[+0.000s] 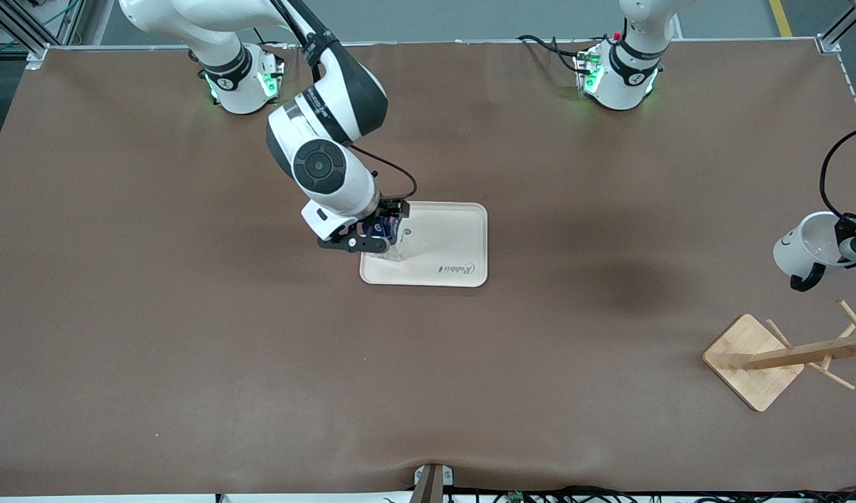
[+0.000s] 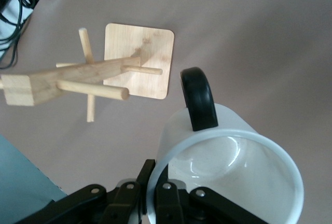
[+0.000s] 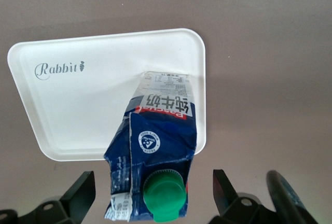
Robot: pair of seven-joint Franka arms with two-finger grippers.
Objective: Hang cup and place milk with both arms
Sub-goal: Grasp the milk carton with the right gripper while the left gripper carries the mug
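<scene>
Rack: wooden mug tree [image 1: 784,358] on a square base, lower right of the front view, nearest the camera, toward the left arm's end of the table [image 1: 190,335].
Cup: white cup [image 1: 805,248], black handle, held in the air above the rack, right edge of frame.
Left gripper [image 2: 158,195]: clamped on the cup's rim.
Tray: white tray [image 1: 456,241] marked "Rabbit", frame centre.
Milk: carton [image 3: 155,156] standing on the tray's corner.
Right gripper [image 3: 153,193]: fingers spread wide, either side of the milk.

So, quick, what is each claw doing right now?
Left gripper: shut on the white black-handled mug.
Right gripper: open around the blue-and-white milk carton.
</scene>
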